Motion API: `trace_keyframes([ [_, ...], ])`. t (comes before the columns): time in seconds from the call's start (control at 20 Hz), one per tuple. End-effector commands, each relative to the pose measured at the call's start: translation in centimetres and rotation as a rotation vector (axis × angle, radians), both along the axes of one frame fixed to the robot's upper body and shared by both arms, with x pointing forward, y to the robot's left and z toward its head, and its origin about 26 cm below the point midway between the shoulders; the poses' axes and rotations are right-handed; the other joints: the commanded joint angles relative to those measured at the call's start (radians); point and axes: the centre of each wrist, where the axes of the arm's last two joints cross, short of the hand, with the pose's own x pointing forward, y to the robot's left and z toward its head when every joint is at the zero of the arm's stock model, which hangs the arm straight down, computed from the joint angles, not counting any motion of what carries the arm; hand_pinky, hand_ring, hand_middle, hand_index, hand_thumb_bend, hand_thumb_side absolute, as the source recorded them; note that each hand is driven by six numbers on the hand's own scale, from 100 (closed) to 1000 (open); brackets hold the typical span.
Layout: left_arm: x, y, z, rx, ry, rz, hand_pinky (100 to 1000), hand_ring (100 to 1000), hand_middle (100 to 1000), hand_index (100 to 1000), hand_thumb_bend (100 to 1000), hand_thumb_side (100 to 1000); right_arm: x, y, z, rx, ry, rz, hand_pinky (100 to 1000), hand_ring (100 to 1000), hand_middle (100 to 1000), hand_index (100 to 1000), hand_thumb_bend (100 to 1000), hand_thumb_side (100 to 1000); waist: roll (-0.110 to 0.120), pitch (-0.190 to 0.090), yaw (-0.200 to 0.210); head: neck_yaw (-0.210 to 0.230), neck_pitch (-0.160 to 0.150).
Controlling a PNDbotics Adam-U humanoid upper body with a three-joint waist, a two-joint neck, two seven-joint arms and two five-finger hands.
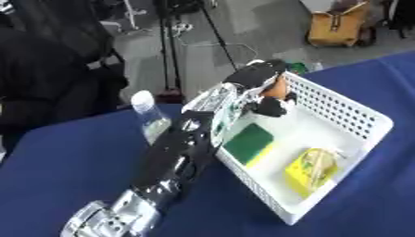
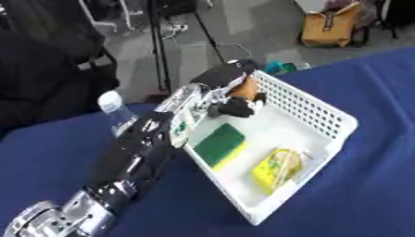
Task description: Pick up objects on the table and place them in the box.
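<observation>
Left eye view shows our left hand (image 1: 261,88) open over an orange object (image 1: 275,86) in the white perforated plastic basket (image 1: 356,115), with a green-and-yellow sponge (image 1: 250,143) and yellow packet (image 1: 312,169).

The left hand (image 1: 263,88), fingers open, covers most of an orange object (image 1: 276,88), whose shape cannot be told. The forearm hides the lower part of the clear bottle (image 1: 149,115) and the white basket's (image 1: 356,115) near-left wall. Print on the yellow packet (image 1: 312,170) is too blurred to read.
</observation>
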Motion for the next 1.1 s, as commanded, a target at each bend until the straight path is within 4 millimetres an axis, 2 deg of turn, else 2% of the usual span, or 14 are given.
trace_keyframes([
  [0.05,-0.3,0.1,2.0,-0.010,-0.026,-0.048,1000,1000,1000,1000,100,1000,-0.2,0.2,0.6,-0.007,-0.024,0.014,658,525,503,677,100,799,-0.014,-0.021,-0.002,0.004,-0.001],
  [0.8,-0.6,0.3,2.7,0.026,-0.050,-0.094,1000,1000,1000,1000,100,1000,-0.2,0.3,0.5,-0.005,-0.018,0.023,658,526,504,677,100,800,-0.018,-0.027,-0.003,-0.001,0.004],
  [0.9,-0.9,0.5,3.4,0.008,-0.080,-0.109,1000,1000,1000,1000,100,1000,-0.2,0.2,0.4,-0.002,-0.013,0.016,659,526,504,677,100,804,-0.024,-0.035,0.005,-0.011,0.012],
  [1.1,-3.8,2.2,6.7,-0.004,-0.245,-0.140,1000,1000,1000,1000,100,1000,-0.3,-0.5,-0.2,0.003,0.005,-0.020,659,527,505,680,100,810,-0.032,-0.060,0.045,-0.047,0.040],
])
